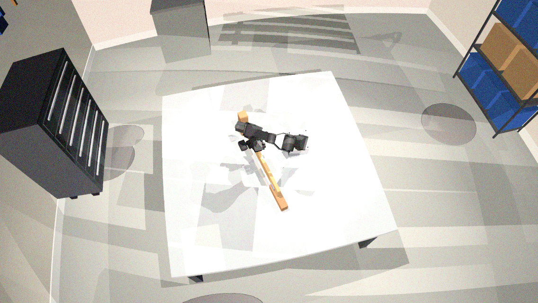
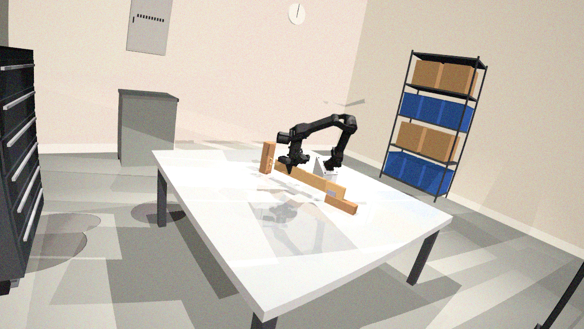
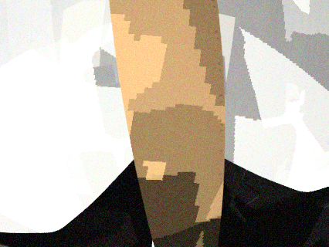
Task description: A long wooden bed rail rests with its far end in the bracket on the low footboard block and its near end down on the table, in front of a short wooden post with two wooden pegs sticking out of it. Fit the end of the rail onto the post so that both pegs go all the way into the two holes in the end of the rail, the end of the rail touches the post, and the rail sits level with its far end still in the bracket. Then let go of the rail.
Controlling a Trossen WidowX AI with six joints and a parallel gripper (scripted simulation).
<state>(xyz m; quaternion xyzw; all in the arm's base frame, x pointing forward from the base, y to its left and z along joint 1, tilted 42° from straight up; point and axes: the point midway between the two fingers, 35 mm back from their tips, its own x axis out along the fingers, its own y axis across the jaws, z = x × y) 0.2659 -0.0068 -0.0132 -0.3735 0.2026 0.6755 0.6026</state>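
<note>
The long wooden rail [image 1: 268,172] [image 2: 311,178] [image 3: 174,135] runs from near the post to the footboard block [image 1: 282,203] [image 2: 341,204]. Its far end sits at the grey bracket [image 2: 330,193]. My gripper [image 1: 256,146] [image 2: 289,169] [image 3: 169,157] is shut on the rail close to its post end. The short upright post [image 1: 242,116] [image 2: 267,157] stands just beyond that end. The pegs [image 2: 270,162] show in a small gap between post and rail. The rail looks roughly level and raised at the post end. The holes in the rail end are hidden.
The white table [image 1: 210,240] [image 2: 294,281] carries everything. The arm's base [image 1: 300,142] [image 2: 331,165] stands beside the rail, and the arm reaches over towards the post. A black drawer cabinet [image 1: 75,128] and a shelf rack [image 2: 436,130] stand away from the table.
</note>
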